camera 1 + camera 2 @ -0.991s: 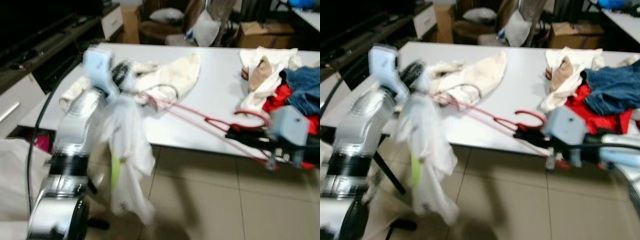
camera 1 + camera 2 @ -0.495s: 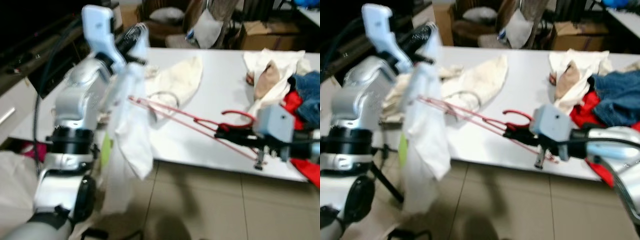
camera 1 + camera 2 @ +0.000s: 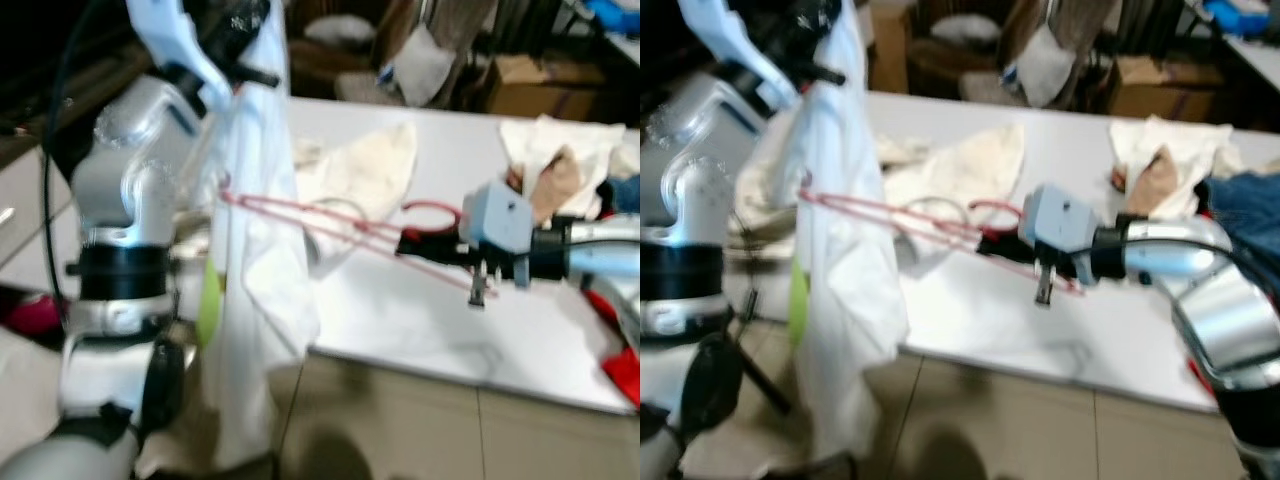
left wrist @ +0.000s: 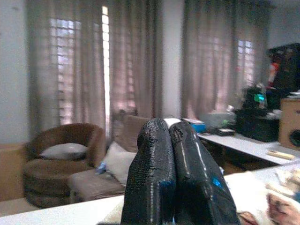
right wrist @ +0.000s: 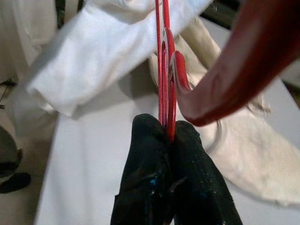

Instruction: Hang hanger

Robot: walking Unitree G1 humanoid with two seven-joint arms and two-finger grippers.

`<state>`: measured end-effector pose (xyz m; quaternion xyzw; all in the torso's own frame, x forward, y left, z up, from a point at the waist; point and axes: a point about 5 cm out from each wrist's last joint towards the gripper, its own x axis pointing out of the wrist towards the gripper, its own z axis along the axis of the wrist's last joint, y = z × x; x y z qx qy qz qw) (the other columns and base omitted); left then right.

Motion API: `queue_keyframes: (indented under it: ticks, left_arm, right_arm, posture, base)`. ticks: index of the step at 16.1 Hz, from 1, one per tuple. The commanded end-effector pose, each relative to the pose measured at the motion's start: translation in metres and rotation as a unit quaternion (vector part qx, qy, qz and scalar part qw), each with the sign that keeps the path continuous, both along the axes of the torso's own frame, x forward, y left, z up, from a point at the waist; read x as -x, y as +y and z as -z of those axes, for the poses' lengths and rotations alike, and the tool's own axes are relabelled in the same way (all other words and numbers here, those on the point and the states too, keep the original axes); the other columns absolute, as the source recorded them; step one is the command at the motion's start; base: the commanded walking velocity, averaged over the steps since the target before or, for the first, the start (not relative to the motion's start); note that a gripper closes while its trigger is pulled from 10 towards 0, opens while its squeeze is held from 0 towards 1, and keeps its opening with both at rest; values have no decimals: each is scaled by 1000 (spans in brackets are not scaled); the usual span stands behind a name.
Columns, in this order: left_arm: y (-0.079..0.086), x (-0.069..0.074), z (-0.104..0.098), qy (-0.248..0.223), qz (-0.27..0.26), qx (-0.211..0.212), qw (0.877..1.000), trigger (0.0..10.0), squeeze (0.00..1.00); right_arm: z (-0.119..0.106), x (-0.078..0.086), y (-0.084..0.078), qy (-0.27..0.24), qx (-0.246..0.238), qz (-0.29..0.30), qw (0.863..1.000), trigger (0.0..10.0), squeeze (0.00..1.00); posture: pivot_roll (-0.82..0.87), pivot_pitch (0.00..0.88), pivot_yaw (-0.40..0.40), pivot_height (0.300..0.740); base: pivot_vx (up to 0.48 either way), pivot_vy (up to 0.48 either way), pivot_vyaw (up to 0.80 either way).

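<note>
Our right pincer is clamped on the red hanger just below its hook, while our raised left pincer, pressed closed, holds up the white garment; a blind push could snag the cloth or twist the wire loose.
</note>
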<state>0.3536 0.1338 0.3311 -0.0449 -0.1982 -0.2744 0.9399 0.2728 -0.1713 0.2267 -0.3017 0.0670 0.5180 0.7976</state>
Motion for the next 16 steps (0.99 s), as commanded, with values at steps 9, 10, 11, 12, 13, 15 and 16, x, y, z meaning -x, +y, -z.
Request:
queue_keyframes:
  ticks: [9, 10, 11, 12, 13, 15, 16]
  left_arm:
    - [-22, 30, -15, -28, 74, -16, 997, 10000, 0]
    - [-31, 42, -23, -58, 121, -5, 991, 10000, 0]
    - [-34, 47, -26, -64, 144, -2, 987, 10000, 0]
    - [-36, 51, -27, -66, 157, -1, 985, 10000, 0]
    - [-36, 54, -30, -73, 161, 9, 984, 10000, 0]
    - [-33, 55, -36, -86, 159, 31, 983, 10000, 0]
    - [-25, 56, -41, -97, 146, 57, 983, 10000, 0]
  right_arm:
    - [-7, -57, 22, 1, -7, 61, 998, 10000, 0]
    - [-18, -81, 15, -34, 3, 119, 992, 10000, 0]
    - [-29, -93, 13, -56, -11, 150, 987, 10000, 0]
    - [-45, -109, 7, -81, -37, 200, 976, 10000, 0]
    - [-67, -124, -4, -149, -48, 265, 951, 10000, 0]
    - [-106, -133, -17, -250, -105, 337, 902, 10000, 0]
    - [-142, -130, -20, -285, -206, 330, 876, 10000, 0]
  posture:
    - [-30, 0, -20, 740]
    - [-29, 0, -19, 740]
    - [-29, 0, -19, 740]
    - [-29, 0, -19, 740]
    - [-27, 0, -21, 740]
    - [-22, 0, -25, 740]
    - [-18, 0, -29, 740]
  base:
    - [102, 0, 0]
    - [0, 0, 0]
    - [0, 0, 0]
    - [0, 0, 0]
    - [0, 0, 0]
    - [0, 0, 0]
    - [0, 0, 0]
